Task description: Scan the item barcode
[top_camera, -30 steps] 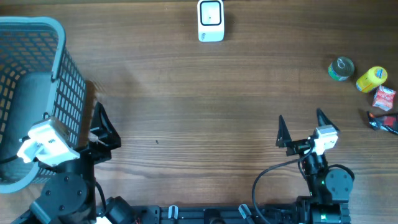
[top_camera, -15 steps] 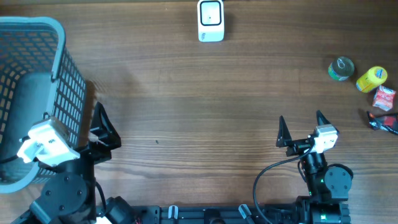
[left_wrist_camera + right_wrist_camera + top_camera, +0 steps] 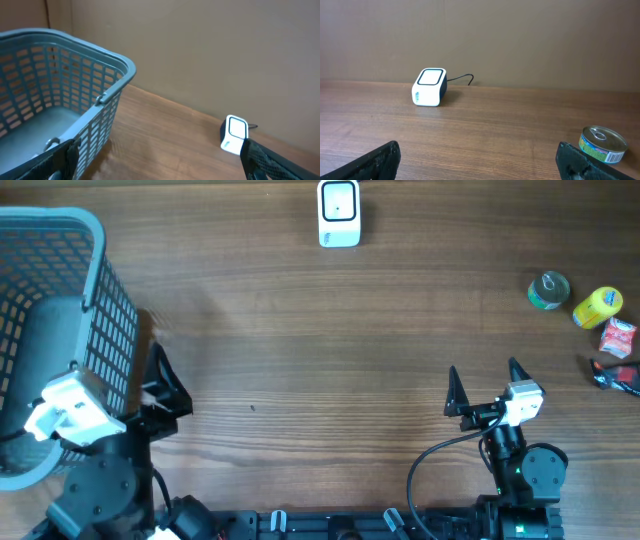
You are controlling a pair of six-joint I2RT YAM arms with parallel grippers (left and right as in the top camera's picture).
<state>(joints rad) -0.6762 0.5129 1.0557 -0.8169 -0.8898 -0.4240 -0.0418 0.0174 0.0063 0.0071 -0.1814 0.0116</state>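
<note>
Spread wide and empty, the left gripper (image 3: 160, 385) and right gripper (image 3: 483, 375) are held at the lower edge, apparently ready for a pick, while the tin can (image 3: 548, 290) is seen at the right edge, well apart from the top-centre barcode scanner (image 3: 339, 213).

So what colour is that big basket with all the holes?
The basket is a greyish blue all over. It shows best in the left wrist view.

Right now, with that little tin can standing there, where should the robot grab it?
Probably across its round side wall, below the rim: the can stands upright, lid up. The open right gripper would best come from the can's left, since the yellow container sits close on its right.
</note>
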